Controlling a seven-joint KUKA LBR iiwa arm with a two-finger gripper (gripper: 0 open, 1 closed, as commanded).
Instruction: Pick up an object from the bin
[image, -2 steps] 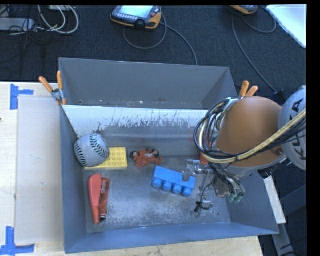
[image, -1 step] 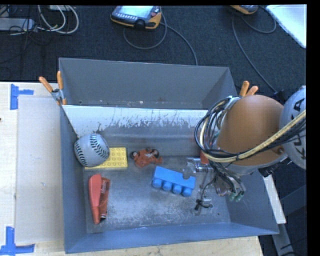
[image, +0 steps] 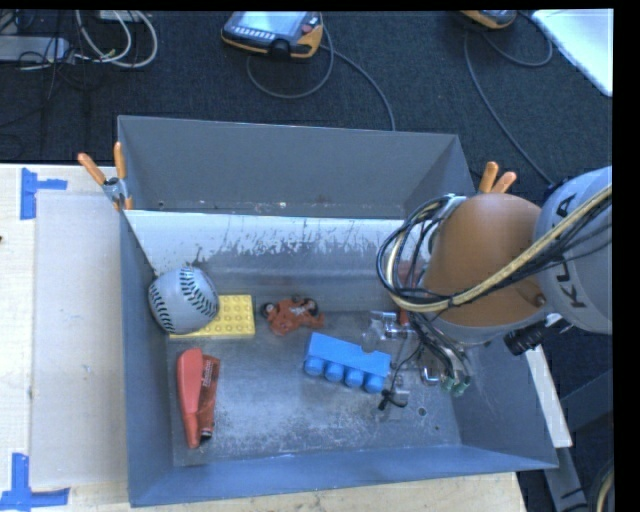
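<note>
Grey metal bin (image: 300, 200) takes up the middle of the frame, and the arm with its orange cover (image: 485, 260) leans in from the right. The gripper (image: 392, 393) hangs low at lower right, its tip just beside the right end of a blue studded block (image: 345, 362). I cannot tell whether it is spread or pressed together, because cables and the wrist mask it. Well apart at the left lie a grey baseball (image: 183, 298), a red stapler-like tool (image: 197, 395) and a flat yellow studded plate (image: 228, 316) touching the ball. Near the centre is a small orange-brown toy (image: 291, 315). The likely risk is that the tip sits at the block's end rather than over its middle, so a closing grip may only nudge it aside, or catch a corner and let it slip.
</note>
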